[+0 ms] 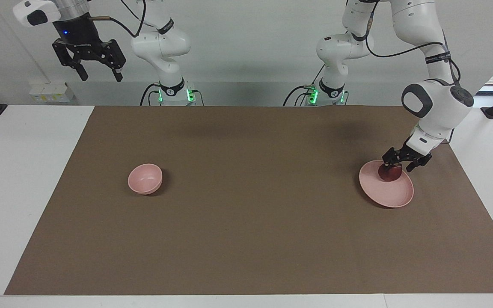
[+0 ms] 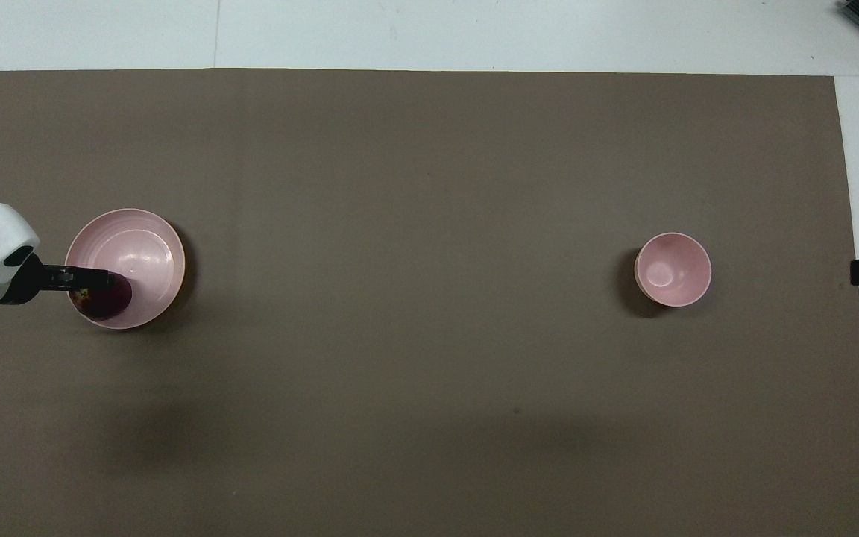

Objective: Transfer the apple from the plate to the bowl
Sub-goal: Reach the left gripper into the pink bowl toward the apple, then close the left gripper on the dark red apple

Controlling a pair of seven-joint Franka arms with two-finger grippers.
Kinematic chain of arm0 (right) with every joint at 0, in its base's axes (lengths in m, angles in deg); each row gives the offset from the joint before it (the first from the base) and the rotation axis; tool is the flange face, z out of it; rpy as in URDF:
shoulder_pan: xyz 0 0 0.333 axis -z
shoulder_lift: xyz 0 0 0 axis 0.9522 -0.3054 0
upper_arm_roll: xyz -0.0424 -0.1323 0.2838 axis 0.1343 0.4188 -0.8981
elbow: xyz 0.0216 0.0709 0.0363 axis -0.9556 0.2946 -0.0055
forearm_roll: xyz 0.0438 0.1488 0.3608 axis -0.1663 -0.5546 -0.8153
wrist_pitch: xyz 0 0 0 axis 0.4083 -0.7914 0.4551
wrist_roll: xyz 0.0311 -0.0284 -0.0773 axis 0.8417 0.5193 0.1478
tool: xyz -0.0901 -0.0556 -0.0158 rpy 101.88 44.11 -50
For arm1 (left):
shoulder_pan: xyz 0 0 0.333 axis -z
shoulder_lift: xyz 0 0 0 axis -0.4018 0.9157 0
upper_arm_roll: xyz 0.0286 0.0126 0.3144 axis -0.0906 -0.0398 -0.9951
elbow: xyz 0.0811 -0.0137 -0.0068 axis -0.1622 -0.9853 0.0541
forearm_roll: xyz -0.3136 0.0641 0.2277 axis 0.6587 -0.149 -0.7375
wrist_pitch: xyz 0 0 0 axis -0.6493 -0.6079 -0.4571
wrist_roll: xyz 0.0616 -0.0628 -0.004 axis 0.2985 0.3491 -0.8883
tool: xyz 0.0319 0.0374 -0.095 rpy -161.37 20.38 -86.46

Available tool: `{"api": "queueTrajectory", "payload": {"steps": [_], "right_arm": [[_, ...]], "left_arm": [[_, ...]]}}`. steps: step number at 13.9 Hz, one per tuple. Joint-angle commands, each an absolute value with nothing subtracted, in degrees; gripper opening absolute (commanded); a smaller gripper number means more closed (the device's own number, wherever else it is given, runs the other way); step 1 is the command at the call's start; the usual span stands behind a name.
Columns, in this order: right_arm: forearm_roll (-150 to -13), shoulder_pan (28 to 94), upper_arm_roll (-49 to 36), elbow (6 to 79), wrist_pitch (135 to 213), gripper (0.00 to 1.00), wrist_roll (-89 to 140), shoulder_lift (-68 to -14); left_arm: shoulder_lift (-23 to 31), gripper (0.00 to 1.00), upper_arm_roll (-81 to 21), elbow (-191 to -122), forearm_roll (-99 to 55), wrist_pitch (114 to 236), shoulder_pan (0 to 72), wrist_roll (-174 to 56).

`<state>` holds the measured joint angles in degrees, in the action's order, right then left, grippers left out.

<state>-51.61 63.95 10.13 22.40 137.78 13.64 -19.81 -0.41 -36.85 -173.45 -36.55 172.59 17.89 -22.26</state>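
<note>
Brown tabletop point(image 1: 246, 239): left gripper point(image 1: 398, 164) fingers spread around the apple point(image 1: 390, 173) on the plate point(image 1: 390, 194); right gripper point(image 1: 98, 77) waits, fingers spread.

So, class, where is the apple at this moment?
The apple sits on the plate, on the part nearest the robots, toward the left arm's end of the table. The open left end effector is down around it.
</note>
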Motion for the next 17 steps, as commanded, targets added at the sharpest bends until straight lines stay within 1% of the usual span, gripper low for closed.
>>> {"api": "queueTrajectory", "payload": {"steps": [1,3,4,8,9,12,13,15,17], "right_arm": [[-51.17,64.48,9.86,23.43,137.33,1.00,15.06,-18.71],[-51.17,64.49,9.86,23.43,137.33,1.00,15.06,-18.71],[-51.17,64.49,9.86,23.43,137.33,1.00,15.06,-18.71],[-51.17,64.49,9.86,23.43,137.33,1.00,15.06,-18.71],[-51.17,64.49,9.86,23.43,137.33,1.00,15.06,-18.71],[-51.17,64.49,9.86,23.43,137.33,1.00,15.06,-18.71],[-51.17,64.49,9.86,23.43,137.33,1.00,15.06,-18.71],[-51.17,64.49,9.86,23.43,137.33,1.00,15.06,-18.71],[-51.17,64.49,9.86,23.43,137.33,1.00,15.06,-18.71]], "left_arm": [[-1.11,1.00,-36.25,-175.11,-34.37,174.53,17.10,-20.71],[-1.37,1.00,-36.25,-175.73,-34.28,174.62,17.45,-20.71],[-1.37,0.97,-36.24,-175.73,-34.28,174.62,17.45,-20.71],[-1.46,0.77,-36.33,-175.73,-34.28,173.92,17.45,-20.63],[-1.55,0.67,-36.33,-175.82,-34.28,173.74,17.45,-20.62],[-1.55,0.22,-36.33,-175.82,-34.28,173.57,17.80,-21.24],[-1.46,0.11,-36.33,-175.73,-34.28,173.57,17.80,-21.15],[-1.11,0.00,-36.33,-175.29,-34.28,173.65,17.89,-21.06],[-0.93,0.00,-36.33,-175.12,-34.36,173.65,17.98,-21.15]]}}
